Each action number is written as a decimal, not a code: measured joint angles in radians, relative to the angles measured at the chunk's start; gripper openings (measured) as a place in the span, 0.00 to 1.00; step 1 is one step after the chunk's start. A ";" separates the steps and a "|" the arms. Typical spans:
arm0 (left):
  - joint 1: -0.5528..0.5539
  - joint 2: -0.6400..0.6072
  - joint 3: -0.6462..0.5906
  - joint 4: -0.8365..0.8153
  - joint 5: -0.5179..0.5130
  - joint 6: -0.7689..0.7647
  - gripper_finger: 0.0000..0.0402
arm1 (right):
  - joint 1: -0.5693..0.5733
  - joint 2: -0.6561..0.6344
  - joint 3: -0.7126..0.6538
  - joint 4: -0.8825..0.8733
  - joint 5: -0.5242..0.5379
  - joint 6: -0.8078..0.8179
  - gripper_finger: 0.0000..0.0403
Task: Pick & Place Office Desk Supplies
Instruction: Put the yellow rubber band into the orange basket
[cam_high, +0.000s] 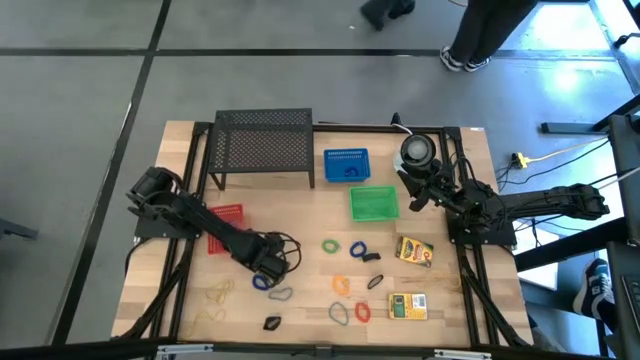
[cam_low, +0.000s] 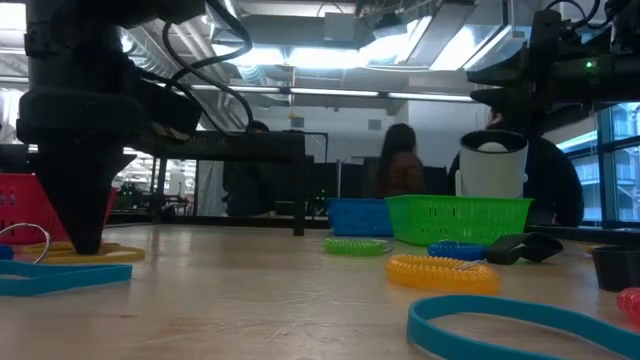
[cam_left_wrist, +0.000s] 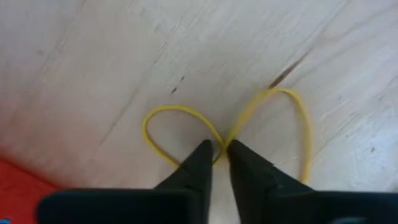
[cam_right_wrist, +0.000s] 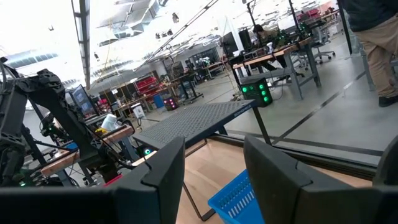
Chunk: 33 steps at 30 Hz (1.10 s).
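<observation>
Left wrist view shows us a yellow rubber band (cam_left_wrist: 249, 124) lying on the wooden table (cam_left_wrist: 124, 56), pinched at its middle between the two dark fingers (cam_left_wrist: 196, 163) of the left gripper (cam_left_wrist: 219, 149), so the band bulges into a loop on either side. We see the fingers nearly together, clamped on the band. A red basket (cam_left_wrist: 15, 186) edge sits just beside.

From above, we find the left gripper (cam_high: 268, 262) low over the table's front left area, near a blue oval loop (cam_high: 263, 283) and a grey loop (cam_high: 281, 294), with tan rubber bands (cam_high: 218, 292) a little further left. The remaining supplies lie spread to the right: a green loop (cam_high: 331, 245), an orange loop (cam_high: 342, 286), a black clip (cam_high: 272, 322) and two yellow-green boxes (cam_high: 414, 250).

Behind them stand a green basket (cam_high: 374, 204), a blue basket (cam_high: 346, 166) and a black mesh shelf (cam_high: 263, 140). The right gripper (cam_high: 418, 196) waits at the rear right, beside the green basket, its fingers (cam_right_wrist: 165, 168) apart.
</observation>
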 joint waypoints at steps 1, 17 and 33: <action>0.000 0.002 0.003 -0.001 -0.004 0.002 0.06 | 0.000 0.000 0.000 0.000 0.000 0.000 0.41; -0.011 0.022 0.205 0.114 -0.372 0.346 0.01 | 0.000 0.000 0.000 -0.005 0.000 0.000 0.41; -0.098 0.015 0.400 0.675 -0.739 0.950 0.01 | 0.000 0.000 0.000 -0.008 0.000 0.000 0.41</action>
